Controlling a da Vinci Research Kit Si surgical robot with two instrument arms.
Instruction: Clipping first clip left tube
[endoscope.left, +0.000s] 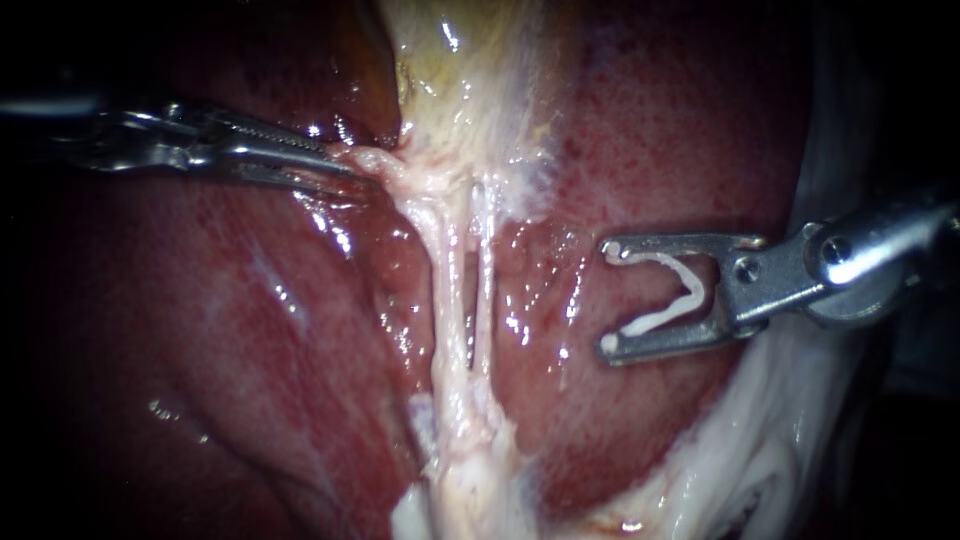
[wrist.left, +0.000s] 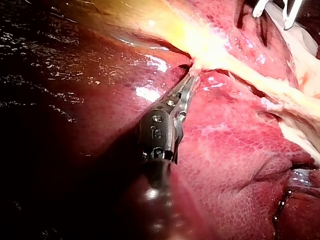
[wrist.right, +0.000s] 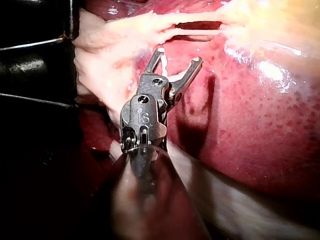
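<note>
1. Here, a yellow-white gallbladder (endoscope.left: 455, 70) at the top, with red liver (endoscope.left: 200, 330) all around.
2. Running down from it, the left tube (endoscope.left: 446, 270) and the right tube (endoscope.left: 487, 270), thin and pale, side by side with a small gap between.
3. Coming in from the left, the left instrument (endoscope.left: 350, 165), claw clenched on pale tissue (endoscope.left: 400, 175) at the bottom of the gallbladder, just above the two tubes.
4. Coming in from the right, the right instrument (endoscope.left: 609, 296), claw spread wide and pointing at the tubes.
5. Inside that claw, a white clip (endoscope.left: 672, 295), bent like a V, touching both halves and held there.
6. Clip and claw over the liver, out past the right tube, apart from both tubes.
7. In the right wrist view, the same wide claw, with the tubes ahead of it and not touching.
</note>
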